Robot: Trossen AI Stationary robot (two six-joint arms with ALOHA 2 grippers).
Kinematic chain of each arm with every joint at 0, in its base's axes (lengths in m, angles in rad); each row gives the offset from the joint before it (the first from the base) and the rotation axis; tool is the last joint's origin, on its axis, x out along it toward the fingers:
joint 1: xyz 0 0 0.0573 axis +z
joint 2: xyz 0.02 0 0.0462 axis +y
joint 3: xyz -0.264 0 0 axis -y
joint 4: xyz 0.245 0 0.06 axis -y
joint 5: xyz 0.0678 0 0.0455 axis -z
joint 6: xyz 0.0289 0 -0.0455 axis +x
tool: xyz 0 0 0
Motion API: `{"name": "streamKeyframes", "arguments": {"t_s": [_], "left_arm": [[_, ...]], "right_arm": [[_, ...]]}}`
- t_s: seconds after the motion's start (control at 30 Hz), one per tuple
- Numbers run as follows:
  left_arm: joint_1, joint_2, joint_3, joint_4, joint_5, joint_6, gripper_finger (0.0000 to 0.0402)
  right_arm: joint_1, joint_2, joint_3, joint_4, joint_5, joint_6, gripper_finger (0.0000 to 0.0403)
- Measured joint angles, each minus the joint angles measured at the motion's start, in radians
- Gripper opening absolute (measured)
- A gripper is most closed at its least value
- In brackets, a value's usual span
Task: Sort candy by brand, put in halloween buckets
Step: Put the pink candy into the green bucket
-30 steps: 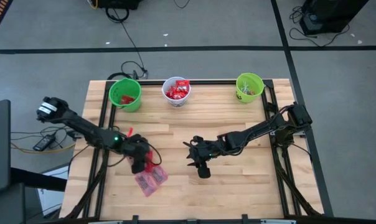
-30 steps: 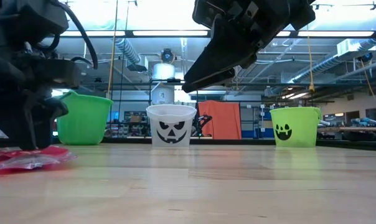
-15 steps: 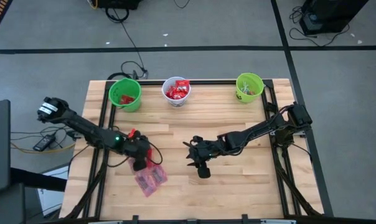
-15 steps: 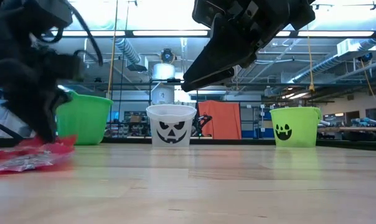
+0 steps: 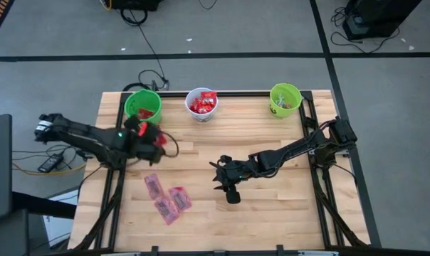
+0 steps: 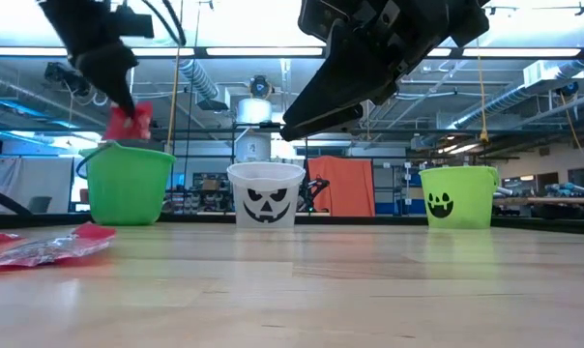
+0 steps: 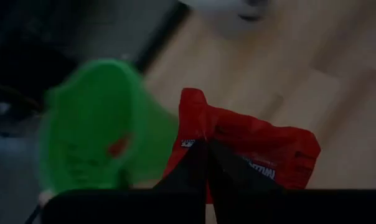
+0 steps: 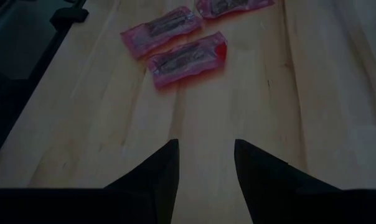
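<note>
My left gripper (image 5: 149, 135) is shut on a shiny red candy packet (image 6: 128, 120) and is high above the table, near the left green bucket (image 5: 144, 107). In the low view the packet hangs just over that bucket's rim (image 6: 128, 153). A white bucket (image 5: 201, 104) with red candy and a second green bucket (image 5: 285, 98) with a dark face mark stand along the far edge. Three flat pinkish packets (image 5: 166, 198) lie on the table at the near left. My right gripper (image 5: 231, 192) is open above the table's middle with nothing between its fingers. My left gripper pinches the red packet between its two shut fingertips (image 7: 206, 163), at one edge of the packet (image 7: 203, 142). The fingers slant down at it. The packet hangs below them, lifted clear of the table (image 6: 130, 124).
The left green bucket holds some red candy (image 5: 146, 113). The pinkish packets also show in the right wrist view (image 8: 187, 58) and at the left of the low view (image 6: 43, 247). Bare wood lies between the packets and the buckets. Black frame rails run along the table's edges.
My left gripper has shut on a red packet beside the pinkish packets, lifted it clear of the table and carried it up and toward the far edge, to the left green bucket. The pinkish packets have stayed on the table.
</note>
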Motion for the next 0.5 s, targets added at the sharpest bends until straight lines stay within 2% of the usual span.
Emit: {"name": "streamKeyframes", "arguments": {"t_s": [0.23,0.5], "left_arm": [[0.166,-0.068,0.097,-0.109,-0.139,0.008,0.0012],[0.387,-0.090,0.101,-0.149,-0.280,0.028,0.0004]], "right_arm": [[0.000,0.000,0.000,-0.001,0.000,0.000,0.0165],[0.000,0.000,0.000,-0.008,0.000,0.000,0.0165]]}}
